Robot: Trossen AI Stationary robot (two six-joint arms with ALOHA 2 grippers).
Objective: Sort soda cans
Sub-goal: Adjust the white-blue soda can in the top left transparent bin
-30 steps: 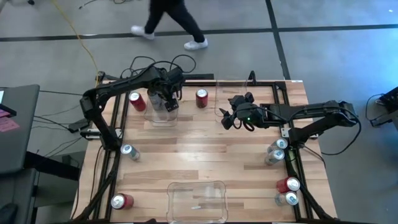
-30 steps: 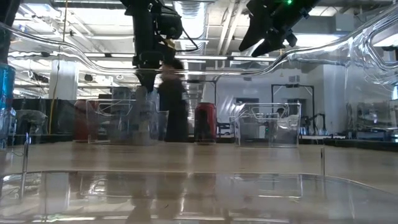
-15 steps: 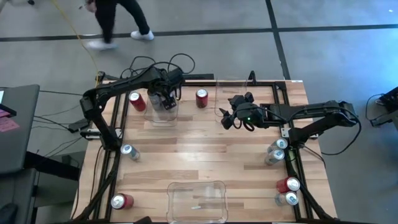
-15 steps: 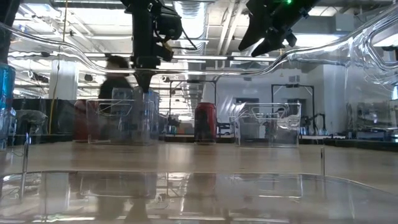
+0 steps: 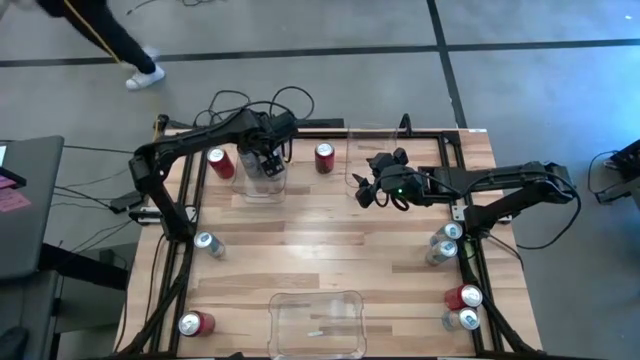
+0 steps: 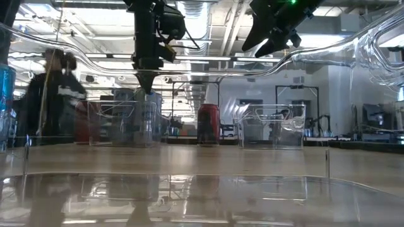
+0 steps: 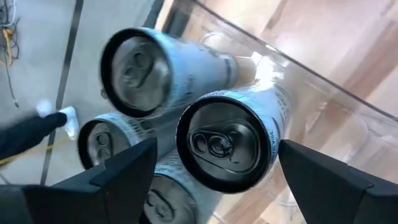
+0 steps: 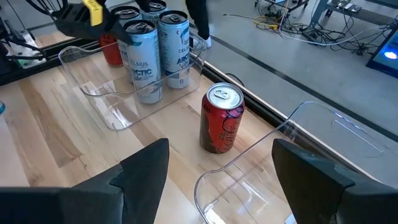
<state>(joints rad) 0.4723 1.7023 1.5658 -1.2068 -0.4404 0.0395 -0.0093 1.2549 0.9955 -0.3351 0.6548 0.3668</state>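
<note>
Several silver-and-blue soda cans [image 7: 224, 143] stand upright in a clear bin [image 5: 246, 190] at the far left of the table. My left gripper [image 5: 262, 165] hangs open just above them and points steeply down. Its fingers stand on either side of one can's top without touching it. A red can [image 8: 221, 118] stands on the table between this bin and a second clear bin [image 8: 311, 124]. My right gripper [image 5: 365, 192] is held open in the air beside that second bin, with nothing between its fingers. It faces the red can.
Another red can [image 5: 220, 163] stands left of the far-left bin. Loose cans lie near the left edge [image 5: 207, 243] and the near left corner [image 5: 195, 323], and several more are along the right edge [image 5: 445, 240]. A third clear bin [image 5: 318, 322] sits at the near edge.
My left gripper has turned a little at the wrist above the far-left bin, without leaving its place. A person has walked across the floor beyond the table's far edge, toward the left.
</note>
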